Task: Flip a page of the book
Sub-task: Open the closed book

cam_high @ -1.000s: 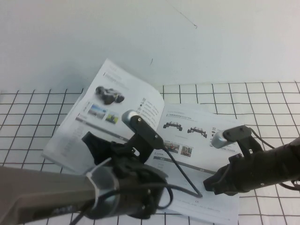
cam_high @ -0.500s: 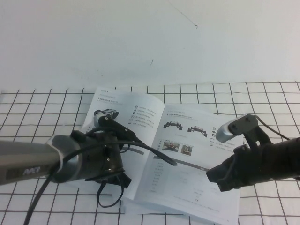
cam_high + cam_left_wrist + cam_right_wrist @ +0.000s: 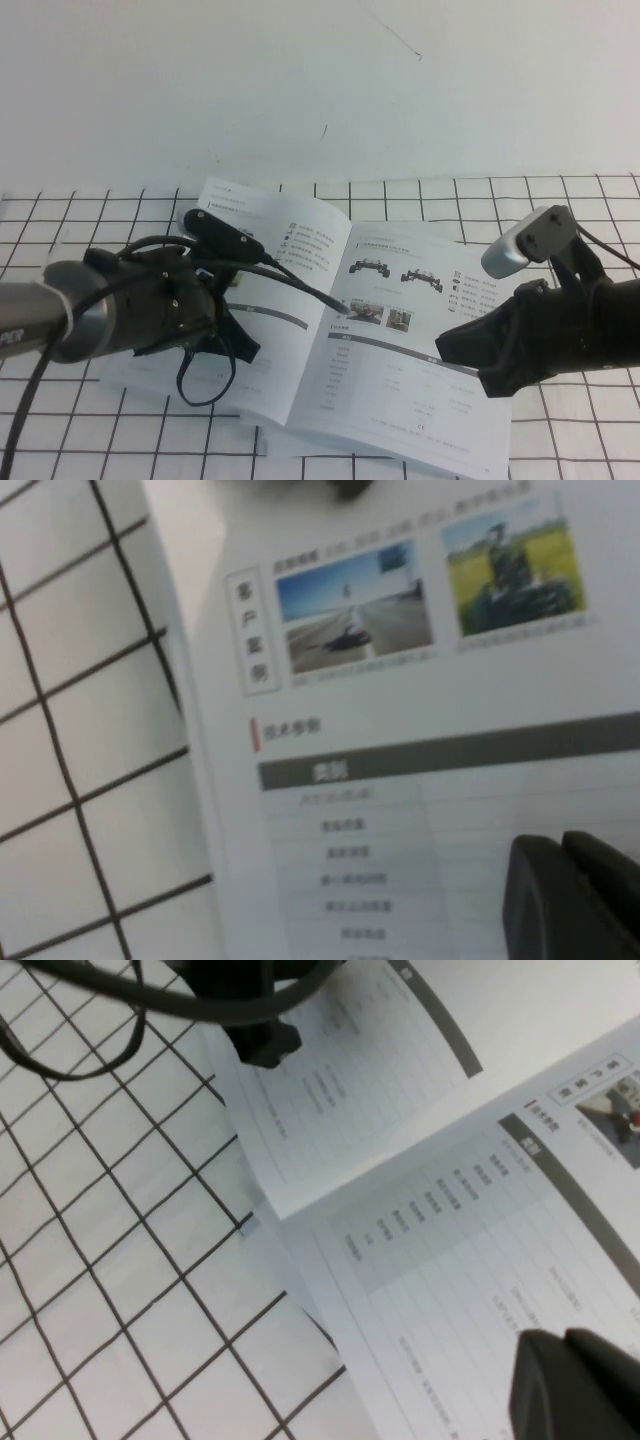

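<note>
**Book open, left arm low over its pages, right arm raised**

The book point(image 3: 350, 320) lies open on the gridded table point(image 3: 560, 215), filling the centre and lower middle of the high view. The turned page point(image 3: 255, 290) still bows up off the left half, showing text, small photos and a grey-headed table; the right half carries vehicle photos and another table.

The left gripper point(image 3: 225, 345) sits at centre-left of the high view, low over the page, its black body and looping cable covering part of the print. Its fingers point(image 3: 570, 895) show as a dark tip in the lower right of the left wrist view, pressed together with nothing between them.

The right gripper point(image 3: 470, 355) is at the right of the high view, over the book's right half. Whether its jaws are open or closed, I cannot tell.
</note>
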Tool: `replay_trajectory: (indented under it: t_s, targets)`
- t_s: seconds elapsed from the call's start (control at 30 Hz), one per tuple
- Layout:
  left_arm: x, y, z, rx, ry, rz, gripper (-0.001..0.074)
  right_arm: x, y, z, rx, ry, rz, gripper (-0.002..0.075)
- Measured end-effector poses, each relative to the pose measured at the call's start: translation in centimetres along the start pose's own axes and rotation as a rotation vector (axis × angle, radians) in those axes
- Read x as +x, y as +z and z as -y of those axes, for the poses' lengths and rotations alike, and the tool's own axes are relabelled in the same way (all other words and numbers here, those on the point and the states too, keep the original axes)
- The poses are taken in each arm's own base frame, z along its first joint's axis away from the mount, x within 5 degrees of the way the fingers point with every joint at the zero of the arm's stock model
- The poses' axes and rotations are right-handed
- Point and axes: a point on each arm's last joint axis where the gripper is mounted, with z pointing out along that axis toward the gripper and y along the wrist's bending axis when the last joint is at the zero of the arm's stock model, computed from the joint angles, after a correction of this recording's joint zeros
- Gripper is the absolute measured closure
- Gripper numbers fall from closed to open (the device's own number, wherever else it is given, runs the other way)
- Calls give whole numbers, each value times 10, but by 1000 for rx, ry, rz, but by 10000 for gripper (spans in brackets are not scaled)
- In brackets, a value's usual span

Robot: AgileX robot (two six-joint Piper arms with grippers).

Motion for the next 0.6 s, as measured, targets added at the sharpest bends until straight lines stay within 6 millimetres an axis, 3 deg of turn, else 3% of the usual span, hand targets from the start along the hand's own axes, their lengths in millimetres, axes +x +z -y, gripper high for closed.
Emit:
replay_trajectory:
  t_s: [0.2,0.6]
  targets:
    - [14,5,-7,58,63,-135,738,-2,-4,-3,-5,-14,11,725]
    - [30,-4,13,336,177,-317,738,-8,-10,-8,-9,6,61,726]
